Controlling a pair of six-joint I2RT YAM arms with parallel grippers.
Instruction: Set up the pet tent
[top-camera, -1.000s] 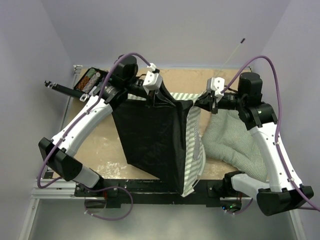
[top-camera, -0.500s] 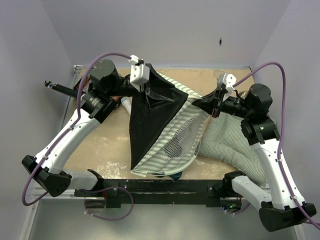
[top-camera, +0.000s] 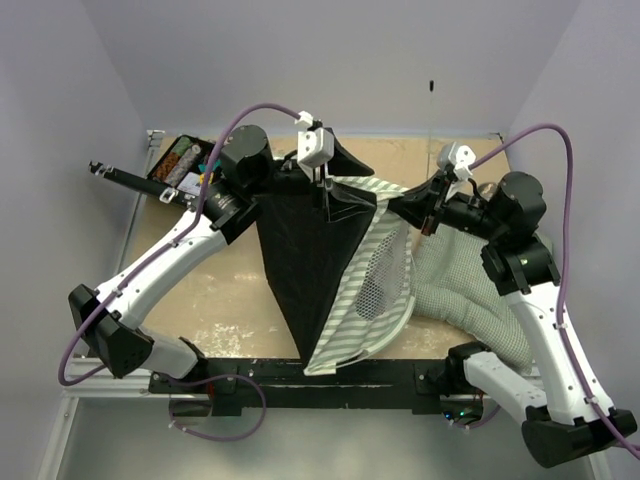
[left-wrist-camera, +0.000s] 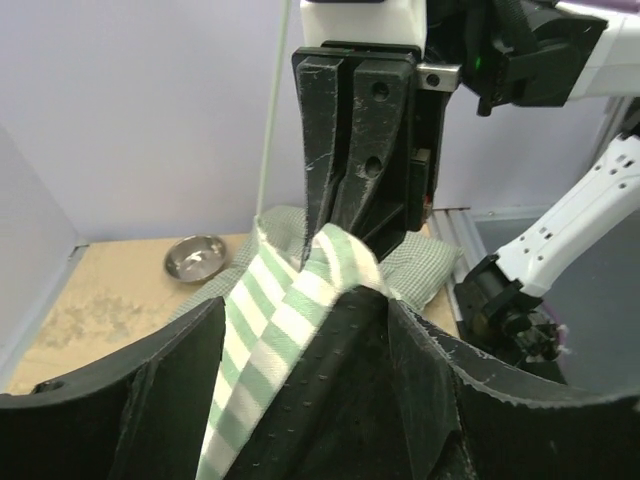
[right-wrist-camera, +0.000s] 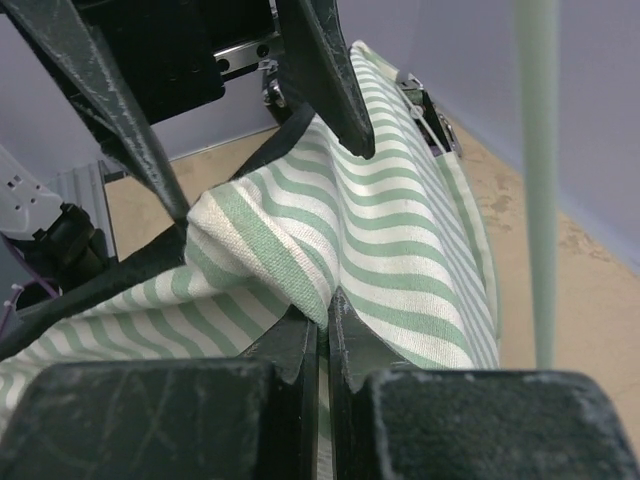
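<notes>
The pet tent (top-camera: 375, 300), green-and-white striped with a black floor panel (top-camera: 300, 260), hangs lifted between both arms over the table's middle. My right gripper (top-camera: 425, 215) is shut on a fold of its striped fabric (right-wrist-camera: 300, 240), the pinch showing at the jaws (right-wrist-camera: 323, 310). My left gripper (top-camera: 325, 190) is at the tent's top edge; its fingers (left-wrist-camera: 170, 380) stand wide apart with the black floor and a striped fold (left-wrist-camera: 280, 320) loose between them. A thin white pole (left-wrist-camera: 268, 120) rises behind the fabric.
A green checked cushion (top-camera: 470, 290) lies at the right under the right arm. A small steel bowl (left-wrist-camera: 197, 255) sits on the tabletop. A dark tray with items (top-camera: 180, 165) stands at the back left corner. The frame rail (top-camera: 300, 380) runs along the near edge.
My left gripper has opened and let go of the tent's black panel edge, shifting a little right. The black panel now hangs narrower. The right gripper keeps its grip.
</notes>
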